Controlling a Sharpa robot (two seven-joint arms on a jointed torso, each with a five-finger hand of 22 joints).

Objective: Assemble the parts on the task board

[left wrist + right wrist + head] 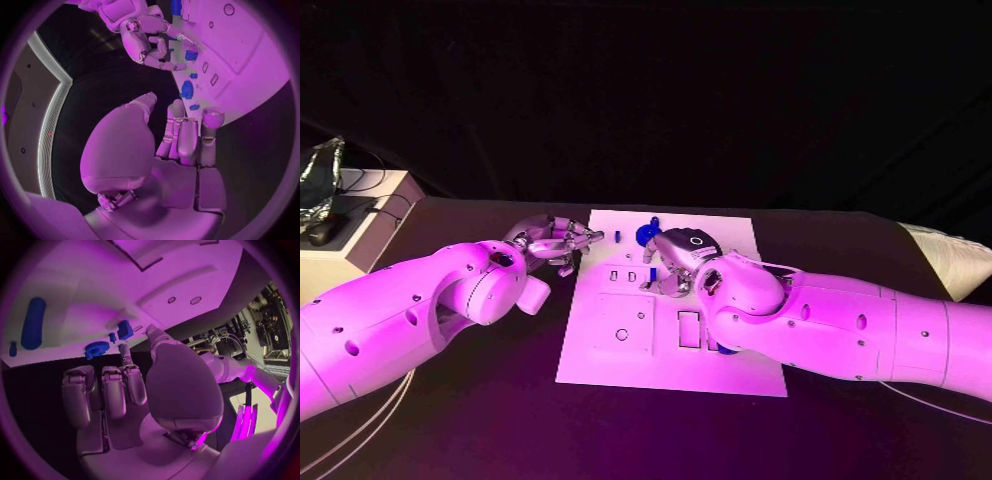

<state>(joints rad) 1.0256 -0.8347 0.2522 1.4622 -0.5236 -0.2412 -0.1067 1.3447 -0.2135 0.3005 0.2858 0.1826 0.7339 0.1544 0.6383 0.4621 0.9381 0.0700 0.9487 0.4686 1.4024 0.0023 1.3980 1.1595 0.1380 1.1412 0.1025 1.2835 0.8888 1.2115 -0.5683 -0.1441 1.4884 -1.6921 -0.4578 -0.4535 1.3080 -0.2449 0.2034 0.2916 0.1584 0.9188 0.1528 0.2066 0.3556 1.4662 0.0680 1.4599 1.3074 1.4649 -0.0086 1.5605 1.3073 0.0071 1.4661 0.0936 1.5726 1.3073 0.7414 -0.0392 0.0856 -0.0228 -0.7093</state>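
Looking down from the head camera: the white task board lies on the black table. The left hand sits at the board's far-left edge, fingers reaching toward a small blue part right at its fingertips; whether it touches that part I cannot tell. The right hand is over the board's far half, fingers curled downward, with a round blue part just beyond it. What the right hand holds, if anything, cannot be told here.

Left wrist view: the left hand has its fingers partly bent, close together, nothing between them. Ahead of its fingertips lie a blue gear-like part and a smaller blue piece at the board's edge. The right hand is further off, bent over the board.

Right wrist view: the right hand shows fingers curled, slightly apart, holding nothing. Beyond them: a blue gear, a blue block, a long blue peg.
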